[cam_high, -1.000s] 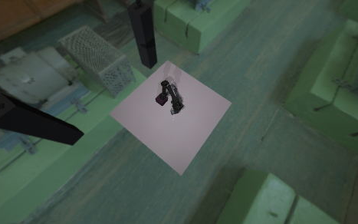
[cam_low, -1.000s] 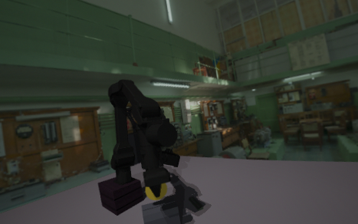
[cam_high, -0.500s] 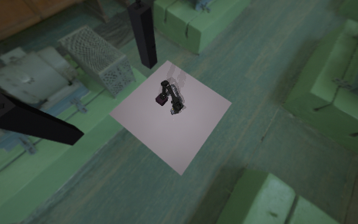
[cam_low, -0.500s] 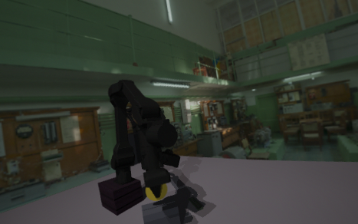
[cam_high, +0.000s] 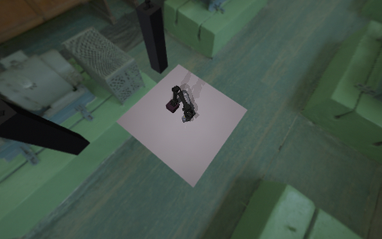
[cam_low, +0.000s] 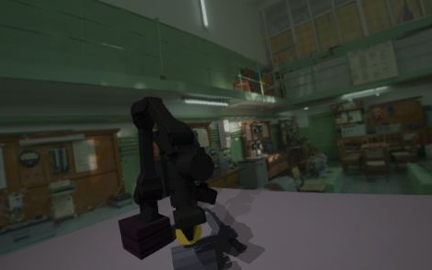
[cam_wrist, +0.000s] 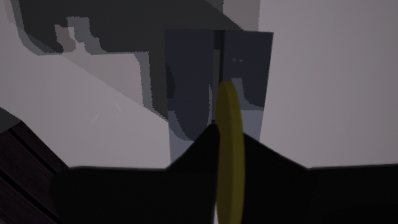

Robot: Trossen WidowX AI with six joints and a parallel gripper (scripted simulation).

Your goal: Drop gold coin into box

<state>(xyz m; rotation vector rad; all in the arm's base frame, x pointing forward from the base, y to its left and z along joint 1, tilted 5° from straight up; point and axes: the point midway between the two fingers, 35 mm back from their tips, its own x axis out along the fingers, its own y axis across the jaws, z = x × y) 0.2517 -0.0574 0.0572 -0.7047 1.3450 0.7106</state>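
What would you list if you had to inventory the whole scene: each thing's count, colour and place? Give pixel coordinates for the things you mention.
coin: one, gold, edge-on above the box
box (cam_low: 194, 258) (cam_wrist: 192, 80): one, grey, below the coin, slot in its lid
block (cam_high: 172, 106) (cam_low: 145, 235) (cam_wrist: 25, 155): one, dark maroon, under the arm's foot
table top (cam_high: 191, 151) (cam_low: 346, 222) (cam_wrist: 330, 100): one, pale pinkish grey, beneath box and block
pillars: two, black, beyond the table top in the top view
surrounding room: green blocks, machinery, wooden boards, chairs; too many to count
arm: one, black, standing on the block
gripper (cam_low: 189, 236) (cam_wrist: 230, 131): one, black, shut on the coin
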